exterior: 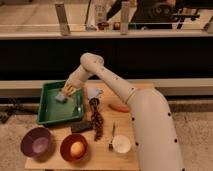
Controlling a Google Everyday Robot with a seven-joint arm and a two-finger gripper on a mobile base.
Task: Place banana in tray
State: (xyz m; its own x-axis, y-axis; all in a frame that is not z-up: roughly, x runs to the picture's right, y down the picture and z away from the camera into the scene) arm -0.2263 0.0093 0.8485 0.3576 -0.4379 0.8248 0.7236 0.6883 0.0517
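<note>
1. My gripper [67, 92] is over the far right part of the tray [48, 116], inside the line of its rim. Whether it is released or clenched I cannot tell.
2. The banana [70, 89], pale yellow, is right at my gripper, over the same corner of the tray. I cannot tell whether I grasp it or whether it rests on the tray floor.
3. Tray contents: a small light blue block [60, 98] lies on the green floor just beside my gripper, on the near-left side.
4. A dark flat block [81, 127] sits on the wooden table [102, 161], just off the tray's near right corner.
5. A brown, stringy item [96, 120] runs down the table to the right of the tray. A pale blue-white object [93, 93] lies at its far end.
6. A small orange carrot-like piece [119, 107] lies further right, close to my arm.
7. Purple bowl [36, 143], near left: empty.
8. Orange bowl [66, 150], beside it: holds a round orange-yellow ball [77, 148].
9. A white cup [121, 144] stands near right, with a slim utensil [113, 134] just beside it.
</note>
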